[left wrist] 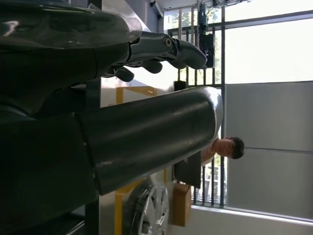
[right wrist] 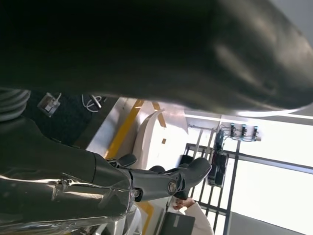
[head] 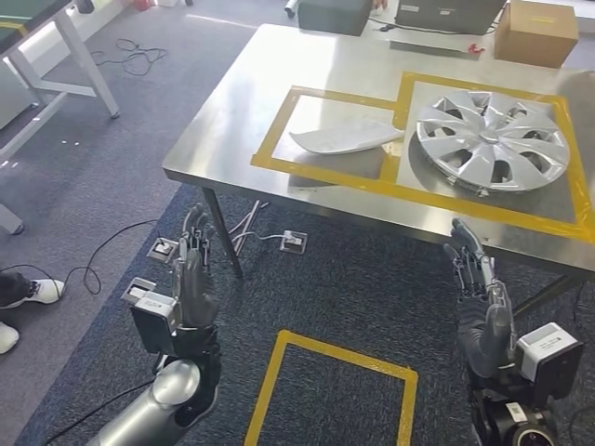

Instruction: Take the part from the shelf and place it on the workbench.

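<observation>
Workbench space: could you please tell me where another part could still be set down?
The workbench's bare steel left of the yellow tape is free. The hubcap fills its square; the white panel takes much of the other.

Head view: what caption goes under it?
Both empty robot hands hover before the workbench holding a hubcap.

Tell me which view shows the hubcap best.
The head view: the hubcap lies whole and face-up on the steel table, inside the yellow tape outline. The left wrist view catches just part of its spoked face behind the left hand. In the right wrist view I cannot make it out.
</observation>
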You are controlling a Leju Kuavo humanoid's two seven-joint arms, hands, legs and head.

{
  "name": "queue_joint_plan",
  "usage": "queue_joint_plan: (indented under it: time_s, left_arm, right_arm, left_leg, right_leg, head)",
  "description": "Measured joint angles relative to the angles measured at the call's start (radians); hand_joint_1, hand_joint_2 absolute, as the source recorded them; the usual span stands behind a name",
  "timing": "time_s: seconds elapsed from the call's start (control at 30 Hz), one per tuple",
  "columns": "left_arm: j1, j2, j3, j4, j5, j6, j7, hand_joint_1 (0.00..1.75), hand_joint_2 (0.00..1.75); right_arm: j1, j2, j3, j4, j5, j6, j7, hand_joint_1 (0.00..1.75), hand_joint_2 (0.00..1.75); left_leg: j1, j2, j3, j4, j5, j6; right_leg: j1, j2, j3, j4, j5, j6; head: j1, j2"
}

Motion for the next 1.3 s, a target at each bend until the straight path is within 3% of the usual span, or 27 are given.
queue_joint_plan:
  time_s: [0.07, 0.17, 0.2, 0.23, 0.3, 0.33, 0.37, 0.4, 0.47, 0.5, 0.57, 0.6, 0.67, 0.7, 0.73, 0.8, 0.83, 0.87, 0.9, 0.93, 1.0, 1.07, 1.1, 1.17, 1.2, 1.23, 1.3]
  left_arm:
    - [-0.002, 0.0, 0.0, 0.0, 0.0, 0.0, 0.0, 0.0, 0.0]
    - [-0.005, 0.001, 0.0, 0.0, 0.0, 0.0, 0.0, 0.0, 0.0]
    - [-0.005, 0.002, 0.0, 0.0, 0.0, 0.0, 0.001, 0.0, 0.0]
    - [-0.005, 0.002, 0.0, 0.0, 0.0, 0.0, 0.002, 0.0, 0.0]
    - [-0.005, 0.003, 0.0, 0.0, -0.001, 0.0, 0.004, 0.0, 0.0]
    - [-0.004, 0.004, 0.0, 0.0, -0.001, 0.0, 0.004, 0.0, 0.0]
    - [-0.004, 0.004, 0.0, 0.0, -0.002, 0.0, 0.004, 0.0, 0.0]
    - [-0.004, 0.004, 0.0, 0.0, -0.002, 0.0, 0.005, 0.0, 0.0]
    - [-0.005, 0.005, 0.0, 0.0, -0.003, 0.0, 0.009, 0.0, 0.0]
    - [-0.006, 0.005, 0.0, 0.0, -0.004, 0.0, 0.011, 0.0, 0.0]
    - [-0.008, 0.006, 0.0, -0.001, -0.005, 0.0, 0.015, 0.0, 0.0]
    - [-0.009, 0.006, 0.0, -0.002, -0.006, 0.0, 0.016, 0.0, 0.0]
    - [-0.009, 0.007, 0.0, -0.002, -0.007, 0.0, 0.017, 0.0, 0.0]
    - [-0.009, 0.007, 0.0, -0.002, -0.008, 0.0, 0.018, 0.0, 0.0]
    - [-0.009, 0.008, 0.0, -0.002, -0.009, 0.0, 0.019, 0.0, 0.0]
    - [-0.008, 0.008, 0.0, -0.002, -0.011, 0.0, 0.02, 0.0, 0.0]
    - [-0.008, 0.008, 0.0, -0.002, -0.011, 0.0, 0.02, 0.0, 0.0]
    - [-0.008, 0.008, 0.0, -0.002, -0.011, 0.0, 0.02, 0.0, 0.0]
    - [-0.007, 0.008, 0.0, -0.002, -0.012, 0.0, 0.02, 0.0, 0.0]
    - [-0.006, 0.008, 0.0, -0.002, -0.012, 0.0, 0.02, 0.0, 0.0]
    - [-0.005, 0.008, 0.0, -0.002, -0.013, 0.0, 0.021, 0.0, 0.0]
    - [-0.004, 0.008, 0.0, -0.002, -0.015, 0.0, 0.021, 0.0, 0.0]
    - [-0.004, 0.008, 0.0, -0.003, -0.016, 0.0, 0.021, 0.0, 0.0]
    - [-0.003, 0.008, 0.0, -0.003, -0.018, 0.0, 0.021, 0.0, 0.0]
    - [-0.002, 0.008, 0.0, -0.003, -0.019, 0.0, 0.021, 0.0, 0.0]
    - [-0.001, 0.008, 0.0, -0.003, -0.019, 0.0, 0.022, 0.0, 0.0]
    - [0.001, 0.009, 0.0, -0.003, -0.021, 0.0, 0.025, 0.0, 0.0]
  right_arm:
    - [-0.001, 0.0, 0.0, 0.0, 0.0, 0.0, -0.001, 0.0, 0.0]
    - [-0.001, 0.0, 0.0, 0.0, 0.0, 0.0, -0.002, 0.0, 0.0]
    - [-0.002, 0.0, 0.0, 0.0, 0.0, 0.0, -0.002, 0.0, 0.0]
    - [-0.003, 0.0, 0.0, 0.0, 0.0, 0.0, -0.002, 0.0, 0.0]
    - [-0.003, 0.0, 0.0, 0.0, 0.0, 0.0, -0.001, 0.0, 0.0]
    - [-0.002, 0.0, 0.0, 0.0, 0.0, 0.0, -0.001, 0.0, 0.0]
    - [-0.002, 0.0, 0.0, 0.0, 0.0, 0.0, -0.001, 0.0, 0.0]
    - [-0.001, 0.0, 0.0, 0.0, 0.0, 0.0, -0.001, 0.0, 0.0]
    - [-0.001, 0.0, 0.0, 0.0, 0.0, 0.0, -0.001, 0.0, 0.0]
    - [-0.001, 0.0, 0.0, 0.0, 0.001, -0.001, 0.0, 0.0, 0.0]
    - [-0.001, 0.0, -0.001, 0.0, 0.002, -0.002, 0.0, 0.0, 0.0]
    - [-0.001, 0.0, -0.001, 0.0, 0.003, -0.003, 0.0, 0.0, 0.0]
    - [0.002, 0.0, -0.001, 0.0, 0.006, -0.003, 0.001, 0.0, 0.0]
    - [0.004, 0.0, -0.001, 0.0, 0.009, -0.003, 0.002, 0.0, 0.0]
    - [0.006, 0.0, -0.002, 0.0, 0.011, -0.003, 0.003, 0.0, 0.0]
    - [0.009, 0.001, -0.002, 0.0, 0.014, -0.002, 0.006, 0.0, 0.0]
    - [0.01, 0.001, -0.003, 0.0, 0.015, -0.002, 0.007, 0.0, 0.0]
    - [0.012, 0.001, -0.003, 0.0, 0.015, -0.002, 0.008, 0.0, 0.0]
    - [0.013, 0.001, -0.003, 0.0, 0.016, -0.001, 0.009, 0.0, 0.0]
    - [0.014, 0.001, -0.004, 0.0, 0.017, 0.0, 0.01, 0.0, 0.0]
    - [0.014, 0.001, -0.005, 0.0, 0.02, 0.002, 0.013, 0.0, 0.0]
    - [0.014, 0.001, -0.006, -0.002, 0.023, 0.003, 0.016, 0.0, 0.0]
    - [0.014, 0.001, -0.007, -0.003, 0.026, 0.003, 0.018, 0.0, 0.0]
    - [0.015, 0.001, -0.009, -0.003, 0.029, 0.002, 0.02, 0.0, 0.0]
    - [0.015, 0.001, -0.009, -0.003, 0.03, 0.002, 0.021, 0.0, 0.0]
    - [0.015, 0.001, -0.009, -0.003, 0.031, 0.002, 0.022, 0.0, 0.0]
    - [0.017, 0.003, -0.01, -0.003, 0.032, 0.004, 0.023, 0.0, 0.0]
  left_leg:
    - [-0.001, 0.0, -0.007, -0.002, 0.017, -0.011]
    - [0.0, -0.001, -0.013, -0.007, 0.034, -0.03]
    - [0.001, -0.002, -0.022, 0.009, 0.012, -0.035]
    - [0.001, -0.002, -0.038, 0.047, -0.03, -0.038]
    - [0.005, -0.003, -0.08, 0.181, -0.14, -0.042]
    - [0.006, -0.003, -0.095, 0.251, -0.173, -0.045]
    - [0.006, -0.003, -0.099, 0.301, -0.177, -0.046]
    - [0.006, -0.003, -0.089, 0.32, -0.157, -0.045]
    - [0.005, -0.003, -0.015, 0.251, -0.097, -0.04]
    - [0.003, -0.003, 0.042, 0.176, -0.088, -0.036]
    - [-0.002, -0.003, 0.136, 0.032, -0.107, -0.025]
    - [-0.007, -0.003, 0.156, -0.006, -0.117, -0.02]
    - [-0.007, -0.001, 0.15, -0.021, -0.107, -0.006]
    - [-0.006, 0.001, 0.142, -0.023, -0.098, 0.002]
    - [-0.004, 0.003, 0.133, -0.025, -0.088, 0.012]
    - [-0.004, 0.005, 0.112, -0.025, -0.069, 0.021]
    - [-0.004, 0.005, 0.099, -0.024, -0.059, 0.023]
    - [-0.004, 0.006, 0.086, -0.022, -0.049, 0.022]
    - [-0.004, 0.006, 0.072, -0.02, -0.04, 0.021]
    - [-0.004, 0.005, 0.059, -0.017, -0.031, 0.019]
    - [-0.005, 0.004, 0.036, -0.011, -0.017, 0.011]
    - [-0.008, 0.004, 0.023, -0.007, -0.004, 0.0]
    - [-0.008, 0.004, 0.02, -0.006, 0.003, -0.006]
    - [-0.006, 0.004, 0.015, -0.006, 0.013, -0.018]
    - [-0.004, 0.002, 0.008, 0.004, 0.003, -0.024]
    - [-0.003, 0.001, -0.004, 0.031, -0.024, -0.03]
    - [-0.001, -0.001, -0.05, 0.146, -0.118, -0.039]
  right_leg:
    - [0.005, 0.002, 0.061, -0.107, -0.001, -0.008]
    - [0.008, 0.001, 0.05, -0.13, 0.015, -0.028]
    - [0.006, -0.001, 0.04, -0.133, 0.026, -0.037]
    - [0.004, -0.004, 0.026, -0.136, 0.039, -0.045]
    - [0.005, -0.005, -0.001, -0.135, 0.063, -0.056]
    - [0.007, -0.006, -0.017, -0.133, 0.075, -0.057]
    - [0.008, -0.006, -0.034, -0.131, 0.086, -0.057]
    - [0.009, -0.006, -0.05, -0.128, 0.096, -0.056]
    - [0.011, -0.005, -0.079, -0.118, 0.114, -0.051]
    - [0.012, -0.005, -0.091, -0.113, 0.12, -0.048]
    - [0.014, -0.005, -0.105, -0.107, 0.136, -0.039]
    - [0.013, -0.005, -0.109, -0.107, 0.144, -0.033]
    - [0.01, -0.004, -0.117, -0.106, 0.154, -0.02]
    - [0.008, -0.003, -0.125, -0.093, 0.137, -0.015]
    - [0.008, -0.001, -0.138, -0.06, 0.101, -0.011]
    - [0.006, -0.001, -0.171, 0.064, -0.004, -0.005]
    - [0.006, 0.0, -0.185, 0.135, -0.042, -0.002]
    - [0.006, 0.0, -0.189, 0.187, -0.056, 0.0]
    - [0.005, 0.0, -0.179, 0.208, -0.046, 0.001]
    - [0.005, 0.0, -0.152, 0.19, -0.019, 0.0]
    - [0.005, 0.0, -0.055, 0.063, 0.027, -0.004]
    - [0.009, 0.001, 0.033, -0.077, 0.018, -0.013]
    - [0.012, 0.002, 0.051, -0.113, 0.007, -0.018]
    - [0.013, 0.001, 0.045, -0.128, 0.012, -0.031]
    - [0.012, 0.0, 0.04, -0.13, 0.021, -0.039]
    - [0.009, -0.002, 0.032, -0.133, 0.03, -0.047]
    - [0.008, -0.004, 0.013, -0.135, 0.049, -0.057]
  head:
    - [-0.001, 0.0]
    - [-0.001, 0.0]
    - [-0.001, 0.0]
    - [-0.003, 0.0]
    - [-0.007, 0.0]
    - [-0.009, 0.0]
    - [-0.01, 0.0]
    - [-0.011, 0.0]
    - [-0.013, 0.0]
    - [-0.015, 0.0]
    - [-0.016, 0.0]
    - [-0.017, 0.0]
    - [-0.015, 0.0]
    - [-0.014, 0.0]
    - [-0.01, 0.0]
    - [-0.003, 0.0]
    - [-0.001, 0.0]
    - [-0.001, 0.0]
    - [0.0, 0.0]
    - [0.0, 0.0]
    - [0.001, 0.0]
    - [-0.001, 0.0]
    - [-0.001, 0.0]
    - [0.0, 0.0]
    - [0.0, 0.0]
    - [0.0, 0.0]
    - [-0.002, 0.0]
